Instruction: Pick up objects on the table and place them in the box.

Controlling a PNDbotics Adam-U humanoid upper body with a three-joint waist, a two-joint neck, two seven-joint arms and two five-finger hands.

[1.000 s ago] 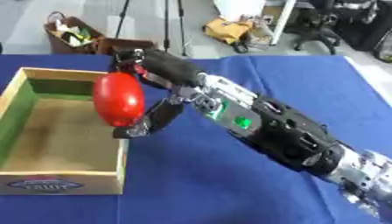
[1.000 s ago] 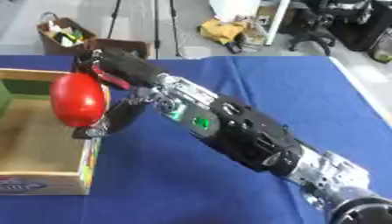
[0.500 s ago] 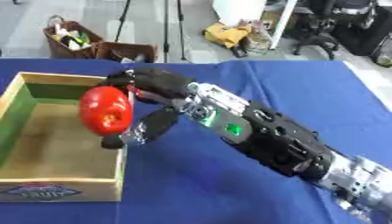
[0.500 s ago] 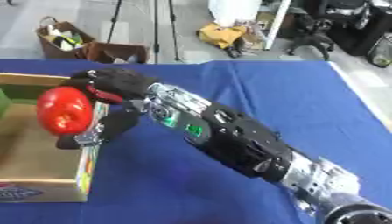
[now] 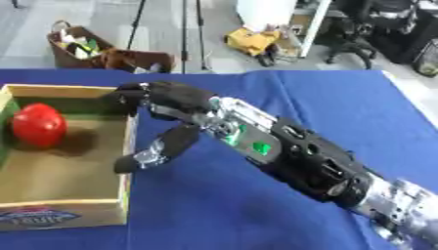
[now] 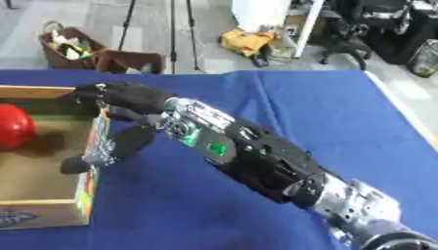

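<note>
A round red fruit (image 5: pixel 38 124) lies inside the wooden box (image 5: pixel 64 89), against its far left side. My right hand (image 5: pixel 174 101) hovers over the box's right wall, open and holding nothing. Its thumb (image 5: pixel 159 148) points left across the wall's top and its fingers (image 5: pixel 128 93) reach over the far right corner. The hand is apart from the fruit, a little to its right. The black and silver right arm (image 5: pixel 299 158) runs in from the lower right across the blue table. My left hand is in no view.
The blue tablecloth (image 5: pixel 256 210) stretches right of the box. On the floor beyond the table stand a brown basket (image 5: pixel 81 49), a yellow thing (image 5: pixel 248 41) and an office chair (image 5: pixel 368 29). The box's front wall (image 5: pixel 60 217) carries a printed label.
The right hand carried the red fruit left over the box and let it go. The fruit now lies inside and the fingers have opened. The camera barely shifted.
</note>
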